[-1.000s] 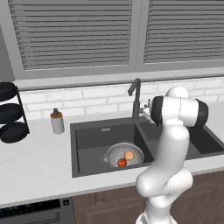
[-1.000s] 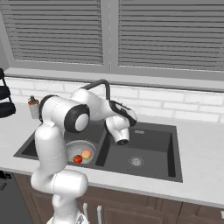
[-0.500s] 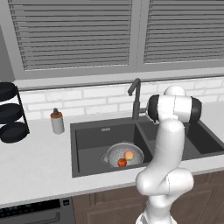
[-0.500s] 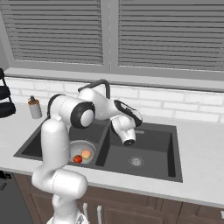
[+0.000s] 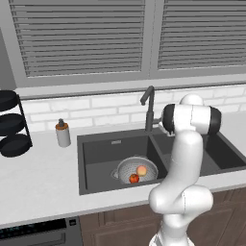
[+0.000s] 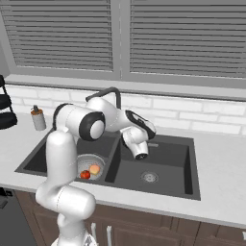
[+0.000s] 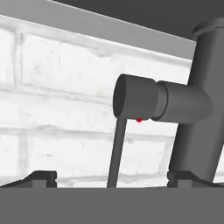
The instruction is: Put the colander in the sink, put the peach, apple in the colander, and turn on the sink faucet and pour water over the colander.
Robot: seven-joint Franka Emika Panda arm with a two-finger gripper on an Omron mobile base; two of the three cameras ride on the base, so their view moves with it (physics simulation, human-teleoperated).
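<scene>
Soap dispenser (image 5: 62,134), grey with brown top, upright on the white tabletop (image 5: 41,180) left of the basin. Rack of black round dishes (image 5: 13,124) stacked at far left, near the white brick backsplash (image 5: 105,109). Grey slatted blinds (image 5: 81,36) above. Dark wood cabinets (image 6: 158,230) below.

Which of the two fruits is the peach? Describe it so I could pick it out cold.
Find the dark double-basin sink under the window; in its left basin sits the silver perforated colander. Two small round fruits lie inside it, side by side. The peach is the paler, yellow-pink, slightly larger one, nearer the basin divider; the apple beside it is darker red.
</scene>
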